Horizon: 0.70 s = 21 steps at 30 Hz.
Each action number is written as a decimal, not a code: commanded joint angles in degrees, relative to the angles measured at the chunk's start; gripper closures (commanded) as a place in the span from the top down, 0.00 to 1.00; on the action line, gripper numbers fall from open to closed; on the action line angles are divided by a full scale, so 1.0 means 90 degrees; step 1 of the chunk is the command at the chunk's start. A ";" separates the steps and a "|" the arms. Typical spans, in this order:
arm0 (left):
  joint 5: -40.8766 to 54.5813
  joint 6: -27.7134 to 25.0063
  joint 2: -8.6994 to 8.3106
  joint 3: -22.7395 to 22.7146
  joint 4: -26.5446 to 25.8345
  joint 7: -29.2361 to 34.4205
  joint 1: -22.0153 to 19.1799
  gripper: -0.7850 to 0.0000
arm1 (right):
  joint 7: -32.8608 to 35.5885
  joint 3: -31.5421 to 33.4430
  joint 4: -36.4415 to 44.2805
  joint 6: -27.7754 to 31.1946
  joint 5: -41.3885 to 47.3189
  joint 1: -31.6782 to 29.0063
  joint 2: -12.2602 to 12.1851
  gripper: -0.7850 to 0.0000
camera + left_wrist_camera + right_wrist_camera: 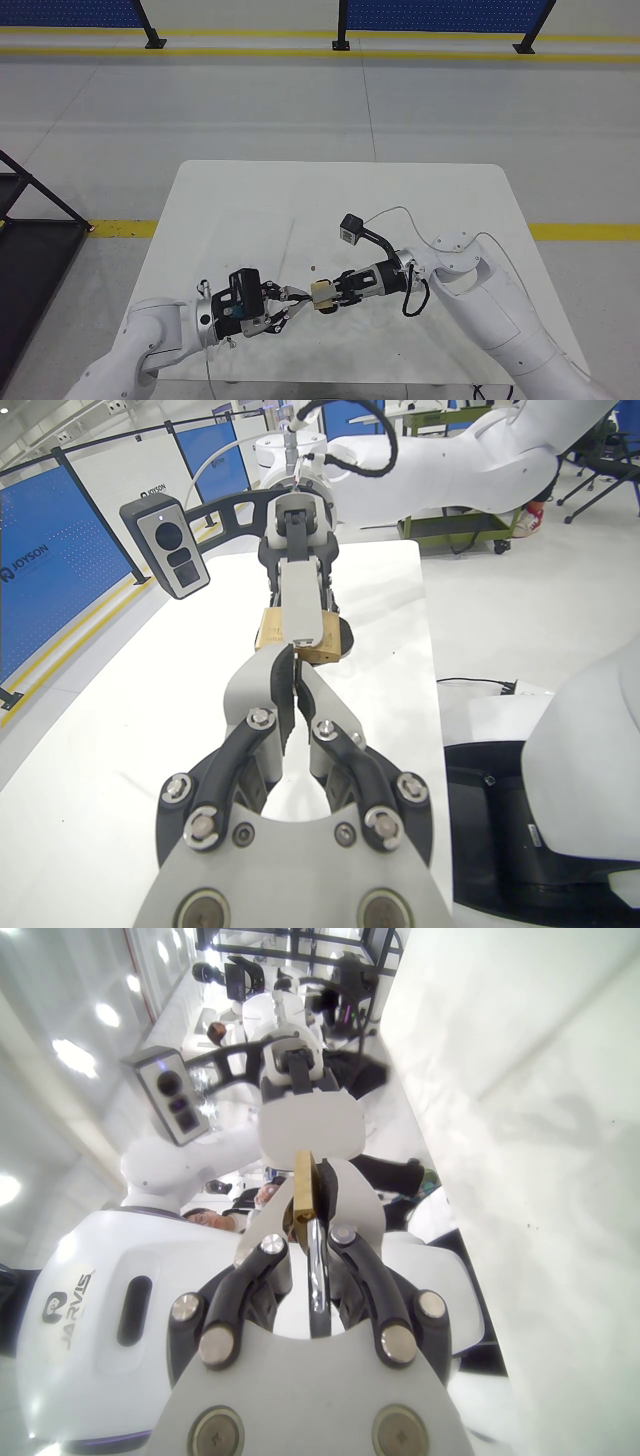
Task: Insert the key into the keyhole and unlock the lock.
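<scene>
1. The left gripper [296, 662] sits well above the white table [125, 710], its two black pads [282, 685] pressed almost together.
2. A small metal bit shows at the pad tips, the key [297, 656] as far as can be told. It touches the near edge of the lock [331, 639].
3. The brass lock is held above the table, clamped flat between the fingers of the right gripper [312, 642], which faces the left one head-on. One grey finger lies across the lock's top face.
4. A camera [170, 547] on a black bracket juts out beside the right gripper.
5. Beyond the table stand blue panels [50, 565], a yellow floor line [100, 605] and a green cart [450, 530].
</scene>
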<state>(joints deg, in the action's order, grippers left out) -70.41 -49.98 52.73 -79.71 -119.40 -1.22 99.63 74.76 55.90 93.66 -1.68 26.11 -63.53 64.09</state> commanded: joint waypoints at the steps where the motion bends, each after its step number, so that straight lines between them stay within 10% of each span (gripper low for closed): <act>1: -0.0094 0.0021 -0.0003 -0.0005 -0.0029 -0.0021 0.0026 0.00 | 0.0000 0.0000 0.0000 0.0000 0.0000 0.0000 0.0000 0.00; 21: -0.0765 0.0278 -0.0021 -0.0045 -0.0210 -0.0351 0.0227 0.00 | 0.0000 0.0000 0.0000 0.0000 0.0000 0.0000 0.0000 0.00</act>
<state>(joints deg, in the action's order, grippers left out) -76.84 -47.60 52.56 -80.06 -121.18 -4.21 101.56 74.76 55.90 93.66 -1.68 26.12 -63.53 64.09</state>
